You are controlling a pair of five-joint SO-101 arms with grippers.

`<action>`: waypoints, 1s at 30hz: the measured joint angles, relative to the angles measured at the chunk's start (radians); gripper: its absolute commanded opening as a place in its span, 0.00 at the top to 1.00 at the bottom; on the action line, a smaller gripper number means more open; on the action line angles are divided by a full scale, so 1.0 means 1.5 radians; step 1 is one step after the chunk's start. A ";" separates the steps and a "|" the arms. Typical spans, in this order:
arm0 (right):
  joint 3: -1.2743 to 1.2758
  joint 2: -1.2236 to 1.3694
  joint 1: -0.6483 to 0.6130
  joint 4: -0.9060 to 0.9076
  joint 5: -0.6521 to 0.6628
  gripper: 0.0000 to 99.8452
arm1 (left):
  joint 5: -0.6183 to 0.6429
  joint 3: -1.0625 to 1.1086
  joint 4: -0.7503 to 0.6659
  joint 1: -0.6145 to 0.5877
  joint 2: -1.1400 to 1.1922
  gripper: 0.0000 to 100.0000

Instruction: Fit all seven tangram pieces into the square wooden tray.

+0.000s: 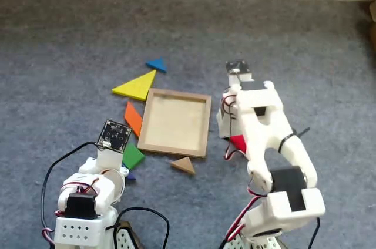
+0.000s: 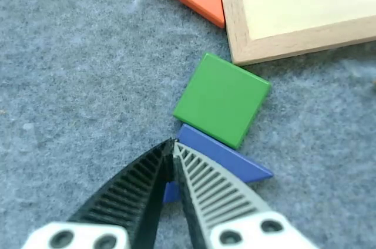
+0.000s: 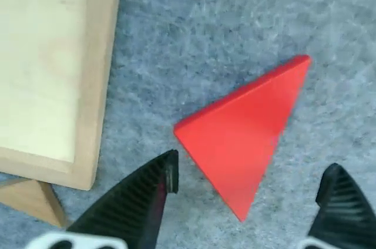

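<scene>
**Grey Carpet, Seven Pieces Lying Around the Tray**

Grey-blue carpet [image 1: 70,55] covered the whole work surface, and the square wooden tray [image 1: 182,94] sat flat near its middle, between the two arms. All seven pieces lay on the carpet outside its rim.

On the far side, a yellow triangle [image 1: 136,86] rested just off the tray's corner, with a small blue triangle [image 1: 156,64] a little beyond it. An orange parallelogram [image 1: 133,118] lay along the tray's side toward the left arm, close against the frame. Nearer that arm, a green square [image 2: 222,99] sat just beside the tray's near corner, and a dark blue triangle [image 2: 226,158] touched the square's edge. A tan wooden triangle [image 1: 184,165] lay just off the tray's near edge.

At the left gripper [image 2: 173,150] the jaws were pressed together with nothing between them. Their tips hung over the dark blue triangle's edge, right next to the green square.

On the tray's other side, a red triangle [image 3: 247,134] lay flat on the carpet, close to the frame but apart from it. Over it, the right gripper [image 3: 252,170] had its jaws spread wide, one finger on either side of the triangle's nearest corner, gripping nothing.
</scene>
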 measured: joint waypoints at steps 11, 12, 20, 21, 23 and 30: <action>-0.001 0.059 -0.038 -0.050 -0.051 0.63 | 0.000 0.000 0.000 0.000 0.000 0.99; -0.001 0.062 -0.038 -0.055 -0.051 0.63 | 0.000 0.000 0.000 0.000 0.000 0.99; -0.002 0.088 -0.023 -0.073 -0.051 0.63 | 0.000 0.000 0.000 0.000 0.000 0.99; -0.002 0.091 -0.023 -0.073 -0.051 0.63 | 0.000 0.000 0.000 0.000 0.000 0.99; -0.004 0.097 -0.023 -0.073 -0.051 0.63 | 0.000 0.000 0.000 0.000 0.000 0.99; -0.004 0.098 -0.017 -0.078 -0.051 0.63 | 0.000 0.000 0.000 0.000 0.000 0.99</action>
